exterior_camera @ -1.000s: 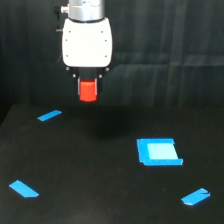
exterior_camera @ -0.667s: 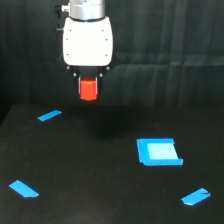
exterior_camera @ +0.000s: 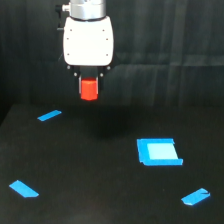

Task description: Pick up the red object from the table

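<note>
The red object (exterior_camera: 89, 89) is a small bright red-orange stubby block. It hangs under the white gripper body, well above the black table (exterior_camera: 100, 170). My gripper (exterior_camera: 89, 86) is shut on it; the fingers are on the left and right sides of the block. A faint shadow lies on the table below.
A blue square (exterior_camera: 158, 151) lies on the table at the exterior view's right. Blue strips lie at the far left (exterior_camera: 49, 115), near left (exterior_camera: 23, 188) and near right (exterior_camera: 195, 197). A dark curtain hangs behind.
The gripper with the red object has risen slightly; the blue pieces have not moved.
</note>
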Controlling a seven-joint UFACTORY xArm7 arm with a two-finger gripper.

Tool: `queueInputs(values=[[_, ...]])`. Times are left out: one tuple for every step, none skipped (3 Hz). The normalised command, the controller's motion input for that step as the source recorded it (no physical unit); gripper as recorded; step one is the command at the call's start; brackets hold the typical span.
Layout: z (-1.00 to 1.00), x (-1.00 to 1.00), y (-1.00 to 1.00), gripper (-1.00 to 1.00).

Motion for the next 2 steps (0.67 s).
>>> queueInputs(values=[[0.09,-0.03,0.03,-1.00],[0.06,-0.06,0.00,-0.90]])
